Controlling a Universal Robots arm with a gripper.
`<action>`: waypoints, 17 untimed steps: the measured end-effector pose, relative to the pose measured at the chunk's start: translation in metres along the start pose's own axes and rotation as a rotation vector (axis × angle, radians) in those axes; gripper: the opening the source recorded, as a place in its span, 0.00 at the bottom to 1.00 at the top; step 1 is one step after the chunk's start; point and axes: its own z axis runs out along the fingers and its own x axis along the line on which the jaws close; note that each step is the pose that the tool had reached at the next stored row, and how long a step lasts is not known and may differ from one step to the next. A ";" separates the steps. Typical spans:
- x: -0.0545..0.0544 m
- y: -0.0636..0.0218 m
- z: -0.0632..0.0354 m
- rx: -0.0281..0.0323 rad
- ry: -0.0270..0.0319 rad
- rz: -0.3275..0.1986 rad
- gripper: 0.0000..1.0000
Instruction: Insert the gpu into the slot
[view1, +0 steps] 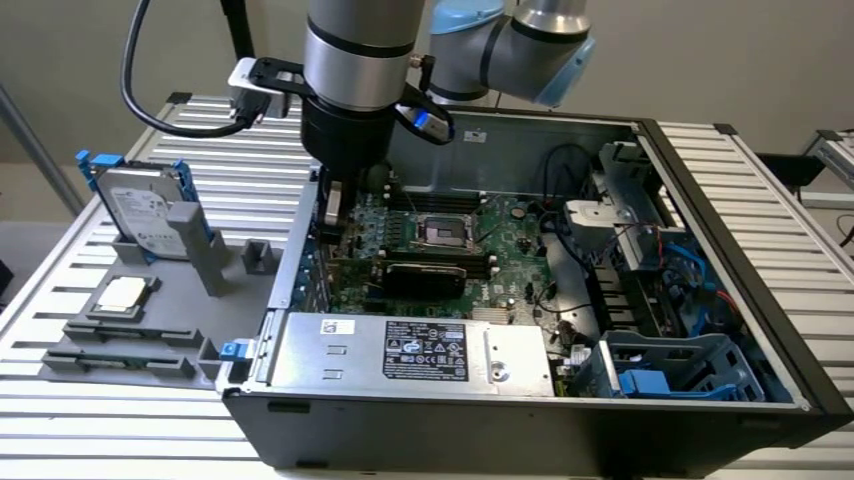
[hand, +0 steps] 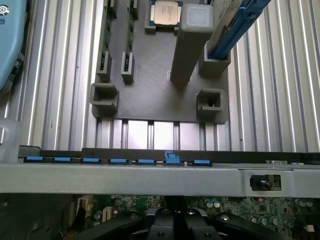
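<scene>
Black gpu (view1: 424, 274) beside claw (view1: 334, 205).

Table (view1: 120, 420): ribbed metal slats, pale satin sheen. Computer case (view1: 534, 440): matt dark painted sheet metal. Power supply (view1: 414, 350): bare brushed metal with a paper label. Motherboard (view1: 507, 270): green matt circuit board. Gpu (view1: 424, 277): glossy black shroud. Fixture tray (hand: 150, 75): matt grey plastic, slightly grainy. Hard drive (view1: 140, 210): silver metal, blue plastic rails.
</scene>
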 end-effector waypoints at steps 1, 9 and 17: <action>0.000 0.0000 0.0001 0.0001 -0.0001 0.000 0.11; 0.000 0.0000 0.0001 0.0003 -0.0004 0.000 0.11; -0.001 -0.0134 -0.0090 0.0003 -0.0076 -0.001 0.11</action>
